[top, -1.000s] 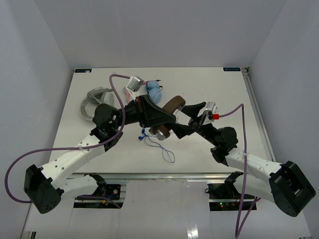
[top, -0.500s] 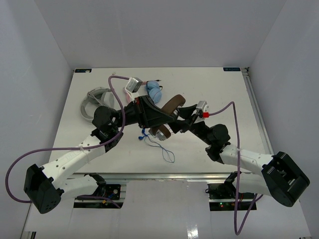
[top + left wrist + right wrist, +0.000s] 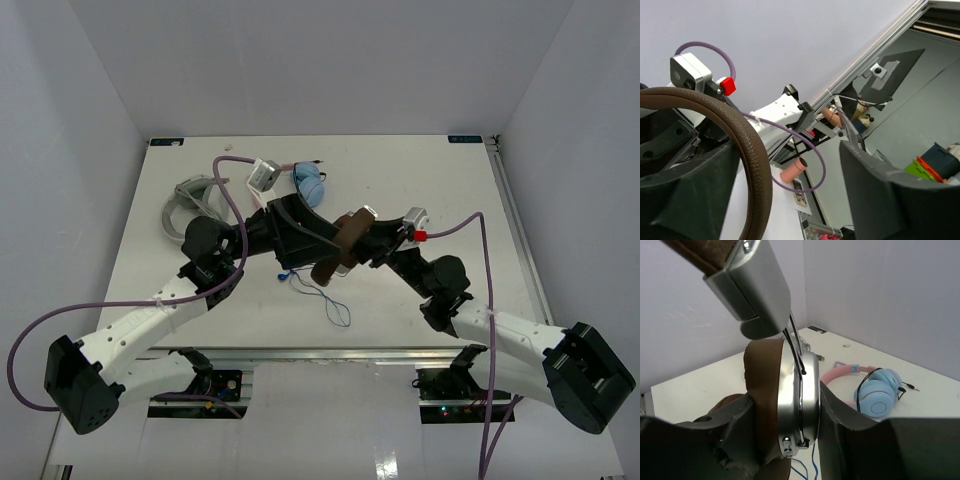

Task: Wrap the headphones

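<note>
The headphones (image 3: 338, 252) hang above the middle of the table between both arms, brown headband up. Their thin blue cable (image 3: 322, 292) trails down onto the table. In the right wrist view my right gripper (image 3: 787, 435) is shut on one ear cup (image 3: 797, 390), one finger on the brown pad and the other on the silver shell. My left gripper (image 3: 795, 200) is open, and the brown headband (image 3: 747, 150) runs beside its left finger (image 3: 690, 200). From above, the left gripper (image 3: 308, 238) and the right gripper (image 3: 362, 243) sit on either side of the headphones.
A pink cat-ear pair with light blue cups (image 3: 308, 183) lies on the table behind the grippers and also shows as the pink pair (image 3: 875, 395) in the right wrist view. A grey-white pair (image 3: 185, 200) lies at the back left. A metal rail (image 3: 515, 230) borders the table's right side.
My left gripper has opened off the headband. My right gripper moved in from the right and closed on the ear cup. The headphones have shifted slightly right.
</note>
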Tool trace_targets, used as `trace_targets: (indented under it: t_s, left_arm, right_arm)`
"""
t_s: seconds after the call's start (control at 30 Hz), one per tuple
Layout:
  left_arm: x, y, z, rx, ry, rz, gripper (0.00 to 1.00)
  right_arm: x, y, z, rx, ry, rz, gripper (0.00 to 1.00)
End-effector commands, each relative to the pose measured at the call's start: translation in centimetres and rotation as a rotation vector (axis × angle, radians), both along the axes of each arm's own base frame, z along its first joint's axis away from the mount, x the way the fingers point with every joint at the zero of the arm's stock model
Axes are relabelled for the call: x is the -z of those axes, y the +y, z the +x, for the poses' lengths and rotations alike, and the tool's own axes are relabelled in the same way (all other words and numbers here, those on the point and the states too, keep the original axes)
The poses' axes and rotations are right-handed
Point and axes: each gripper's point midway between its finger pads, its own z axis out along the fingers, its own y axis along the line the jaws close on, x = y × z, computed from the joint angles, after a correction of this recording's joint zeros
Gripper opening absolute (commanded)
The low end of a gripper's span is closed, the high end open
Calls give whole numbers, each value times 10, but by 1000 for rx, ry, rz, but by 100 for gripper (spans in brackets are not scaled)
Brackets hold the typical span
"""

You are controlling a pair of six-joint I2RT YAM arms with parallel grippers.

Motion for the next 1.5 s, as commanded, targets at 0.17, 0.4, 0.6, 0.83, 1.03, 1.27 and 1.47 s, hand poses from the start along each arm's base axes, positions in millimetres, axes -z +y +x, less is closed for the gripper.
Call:
trace_targets:
  t_s: [0.17, 0.4, 0.6, 0.83, 1.03, 1.27, 1.47]
  left_arm:
    - [18, 2, 59, -373, -89, 293, 98]
    - [57, 77, 140, -960, -81, 692, 93]
    - [100, 128, 169, -1221, -63, 974, 93]
    - [127, 113, 174, -1130, -139, 1086, 86]
    - [151, 91, 165, -1077, -203, 1210, 82]
    - [182, 68, 152, -1054, -238, 1325, 81]
    - [202, 73, 155, -1098, -207, 1374, 76]
  right_arm:
    - [43, -6, 44, 194, 332, -309, 8]
    - [98, -14, 56, 286, 575, -501, 8]
    - [113, -22, 59, 339, 619, -521, 8]
    - [129, -25, 57, 356, 692, -579, 8]
    - [140, -31, 58, 398, 759, -608, 8]
    - [138, -37, 58, 434, 774, -594, 8]
    - [133, -40, 56, 448, 783, -561, 8]
